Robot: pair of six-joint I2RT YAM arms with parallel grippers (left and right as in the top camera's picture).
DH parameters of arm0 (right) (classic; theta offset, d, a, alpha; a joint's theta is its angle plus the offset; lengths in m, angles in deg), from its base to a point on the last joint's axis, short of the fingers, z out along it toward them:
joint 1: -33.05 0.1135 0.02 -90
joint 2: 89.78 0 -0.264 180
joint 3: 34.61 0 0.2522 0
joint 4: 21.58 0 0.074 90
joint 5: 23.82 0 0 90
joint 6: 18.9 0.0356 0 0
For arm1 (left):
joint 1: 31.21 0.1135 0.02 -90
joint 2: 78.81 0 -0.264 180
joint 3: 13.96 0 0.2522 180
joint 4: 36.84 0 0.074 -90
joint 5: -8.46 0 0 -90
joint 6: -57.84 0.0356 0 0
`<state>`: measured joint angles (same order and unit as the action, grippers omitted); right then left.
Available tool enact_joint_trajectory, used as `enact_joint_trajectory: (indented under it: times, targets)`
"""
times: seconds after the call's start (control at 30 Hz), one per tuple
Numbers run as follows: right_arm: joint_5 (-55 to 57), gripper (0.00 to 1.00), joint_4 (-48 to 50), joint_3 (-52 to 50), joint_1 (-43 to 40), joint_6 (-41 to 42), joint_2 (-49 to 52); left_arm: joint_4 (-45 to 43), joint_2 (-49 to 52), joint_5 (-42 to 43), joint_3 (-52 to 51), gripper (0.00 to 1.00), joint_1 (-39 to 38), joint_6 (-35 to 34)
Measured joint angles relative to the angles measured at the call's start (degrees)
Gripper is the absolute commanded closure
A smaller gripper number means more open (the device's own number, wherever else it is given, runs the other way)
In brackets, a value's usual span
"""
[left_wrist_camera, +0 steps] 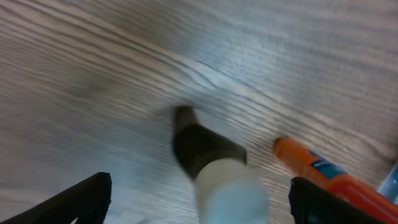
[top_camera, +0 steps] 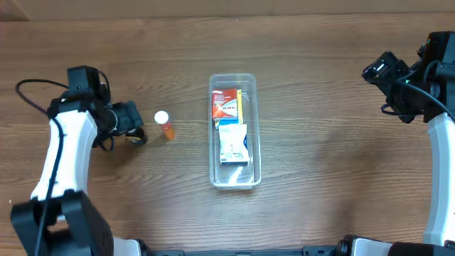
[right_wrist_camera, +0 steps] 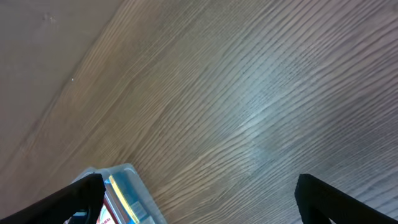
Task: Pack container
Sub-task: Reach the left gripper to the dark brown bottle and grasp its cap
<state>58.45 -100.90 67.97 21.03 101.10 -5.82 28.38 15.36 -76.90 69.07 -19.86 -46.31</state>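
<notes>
The clear container [top_camera: 254,153] lies lengthwise at the table's middle. It holds a red packet [top_camera: 225,104], a white packet [top_camera: 232,144] and a thin yellow item. A small orange bottle with a white cap [top_camera: 166,125] stands on the table left of it. My left gripper [top_camera: 141,130] is open just left of the bottle. In the blurred left wrist view a dark bottle with a pale top sits between the spread fingers [left_wrist_camera: 202,208], untouched. My right gripper [top_camera: 380,75] is open and empty, far right and high. Its view shows the container's corner [right_wrist_camera: 134,186] by its left finger [right_wrist_camera: 199,202].
An orange shape with a blue label [left_wrist_camera: 329,177] shows at the right of the left wrist view; I cannot tell what it is. Bare wooden table [top_camera: 334,142] lies between the container and the right arm.
</notes>
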Motion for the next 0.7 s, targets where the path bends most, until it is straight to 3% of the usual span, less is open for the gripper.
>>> enact_joint_trajectory:
  times: [0.27,0.4,0.6,0.7]
  targets:
    - [-0.02,0.0,0.0,0.0,0.0,0.0,0.0,-0.02,3.26,2.25,0.0,0.31,0.0,3.26]
    - [0.0,0.0,0.0,0.0,0.0,0.02,0.0,-0.37,3.26,1.99,0.0,0.33,0.0,4.28]
    - [0.0,0.0,-0.02,0.0,0.0,0.0,0.0,-0.68,3.26,1.55,0.0,0.56,0.0,6.93]
    - [0.0,0.0,0.02,0.0,0.0,0.02,0.0,-1.07,3.26,1.55,0.02,0.61,-0.11,8.02]
